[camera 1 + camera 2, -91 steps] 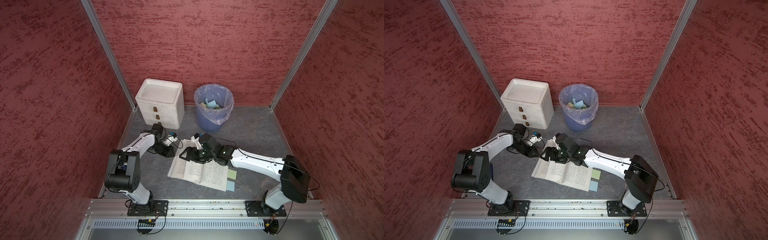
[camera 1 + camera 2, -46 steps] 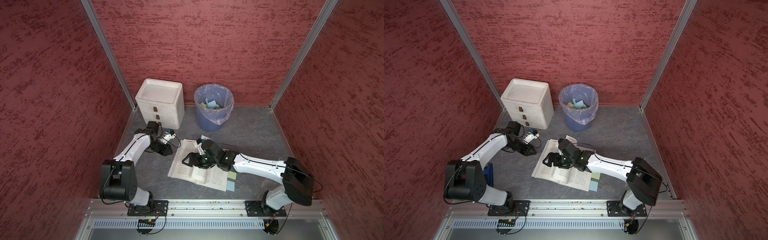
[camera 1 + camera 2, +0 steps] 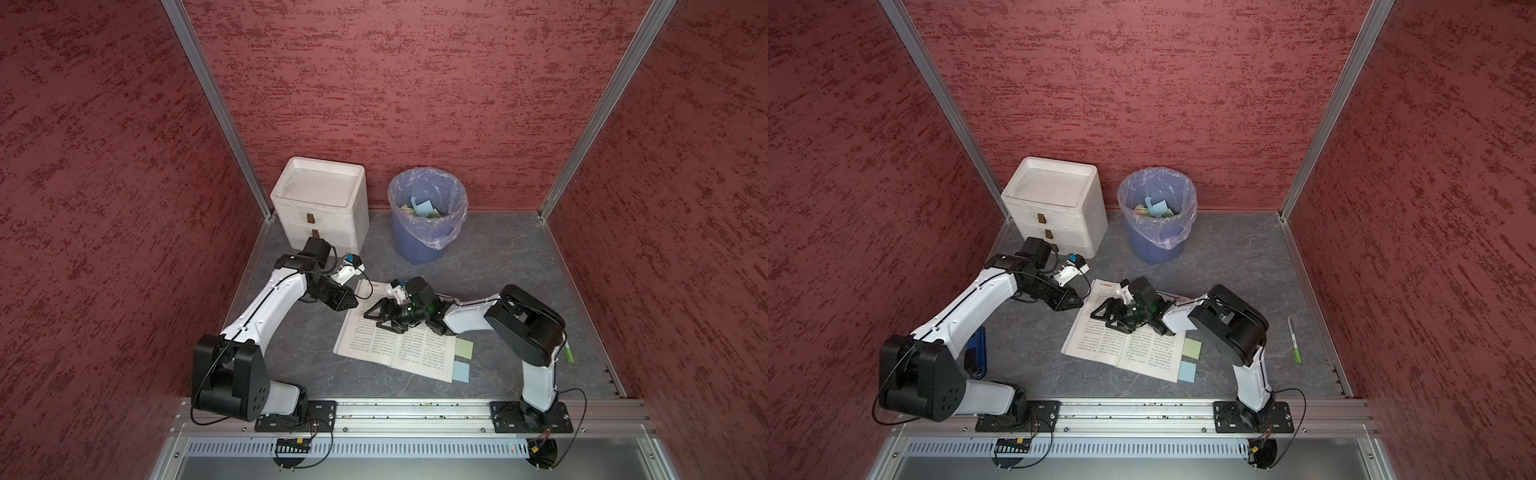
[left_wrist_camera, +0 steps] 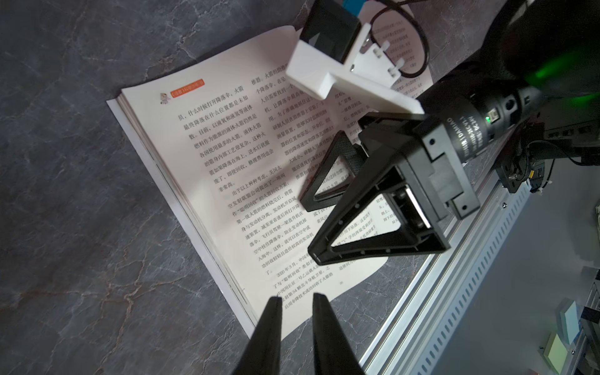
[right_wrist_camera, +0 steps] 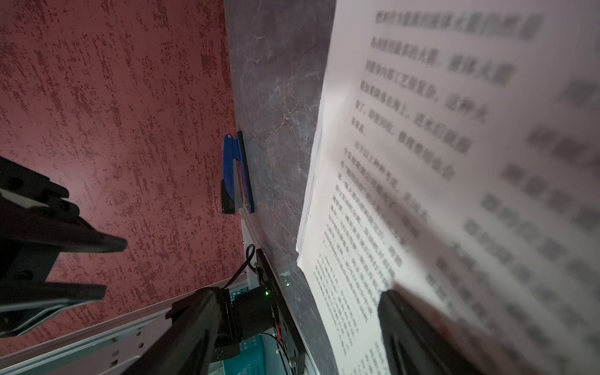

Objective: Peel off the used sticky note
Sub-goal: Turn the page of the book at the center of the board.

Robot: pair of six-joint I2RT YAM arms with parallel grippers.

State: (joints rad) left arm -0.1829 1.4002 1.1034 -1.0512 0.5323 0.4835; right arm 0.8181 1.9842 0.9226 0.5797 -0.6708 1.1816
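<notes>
An open book [image 3: 374, 345] [image 3: 1100, 345] lies flat on the grey table. A green sticky note [image 3: 464, 348] [image 3: 1192, 348] and a blue sticky note [image 3: 460, 371] [image 3: 1187, 371] poke out past its right edge; which one is used I cannot tell. My right gripper [image 3: 372, 320] [image 3: 1099, 321] [image 5: 292, 292] stands open and turned sideways over the left page [image 4: 227, 162], far from both notes. One of its fingers [image 5: 406, 324] rests on the paper. My left gripper [image 3: 355, 305] [image 3: 1079, 298] [image 4: 295, 297] hovers at the book's far-left corner, its fingers narrowly parted and empty.
A white drawer unit [image 3: 320, 208] and a lined blue bin [image 3: 428, 220] holding discarded notes stand at the back. A blue stapler [image 3: 976, 353] [image 5: 237, 175] lies by the left wall. A green pen [image 3: 1293, 340] lies at the right. A metal rail [image 3: 395, 409] borders the front.
The right arm has folded its elbow in, its gripper shifting slightly toward the front over the left page with jaws a little narrower. The left arm's elbow has swung lower; its gripper has risen.
</notes>
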